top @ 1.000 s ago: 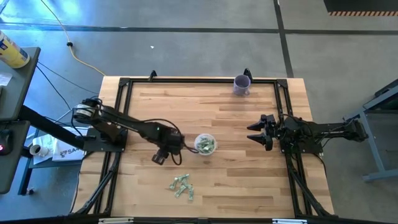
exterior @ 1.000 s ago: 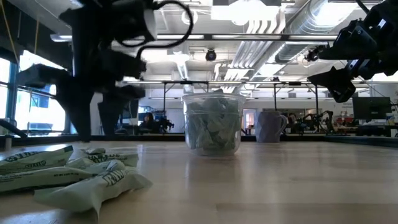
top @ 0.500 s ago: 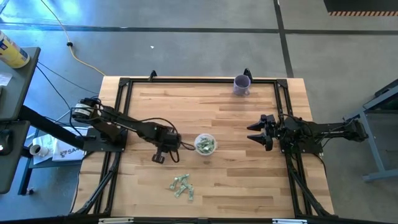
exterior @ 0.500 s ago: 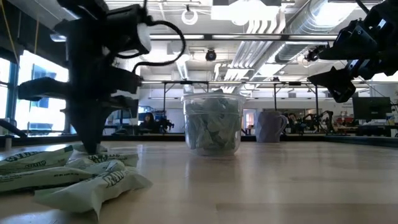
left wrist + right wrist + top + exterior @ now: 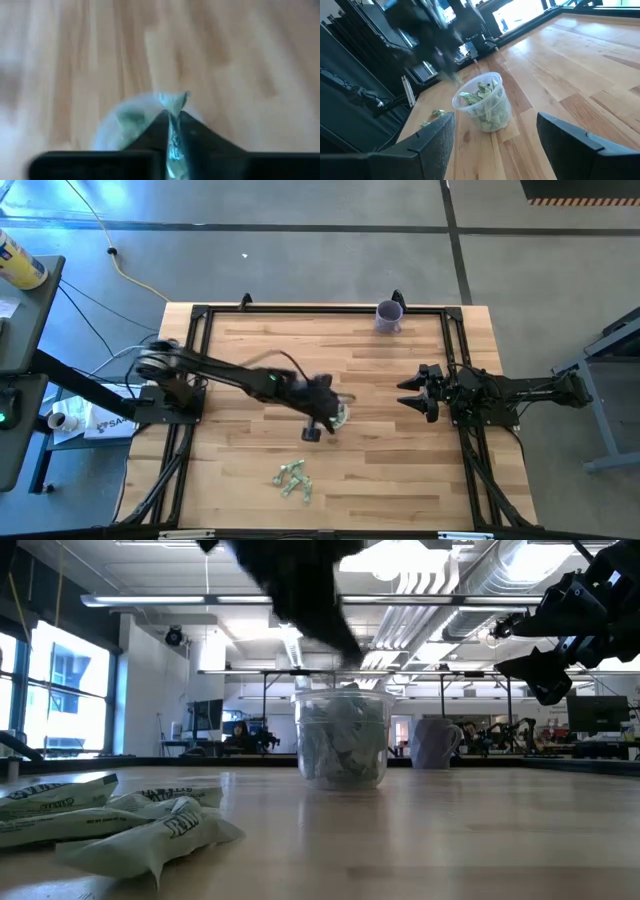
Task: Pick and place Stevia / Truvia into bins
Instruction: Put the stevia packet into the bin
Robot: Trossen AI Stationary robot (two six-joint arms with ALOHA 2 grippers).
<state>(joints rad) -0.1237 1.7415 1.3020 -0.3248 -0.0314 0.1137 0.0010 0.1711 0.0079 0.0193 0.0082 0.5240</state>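
Note:
The clear cup (image 5: pixel 342 738), serving as the bin, stands mid-table with several pale green sachets inside and also shows in the right wrist view (image 5: pixel 484 102). My left gripper (image 5: pixel 330 418) hovers over it, shut on one Stevia sachet (image 5: pixel 174 102). A loose pile of sachets (image 5: pixel 293 480) lies flat on the wood near the front edge. My right gripper (image 5: pixel 415 392) waits open at the table's right side, above the wood. My left gripper pinches one sachet between its two fingers (image 5: pixel 155 131). The sachet's crumpled end (image 5: pixel 176 99) sticks out past the fingertips. The fingers point down over the cup's mouth, and the sachet is lifted clear of the table.
A purple cup (image 5: pixel 389 315) stands at the far edge, right of the middle. A black frame (image 5: pixel 300 308) runs round the tabletop. Bare wood lies between the clear cup and my right gripper.
My left gripper dropped onto the sachet pile, shut there and took hold of a sachet. It then rose and swung fast toward the table's right, ending over the clear cup. The sachet is lifted clear of the table.

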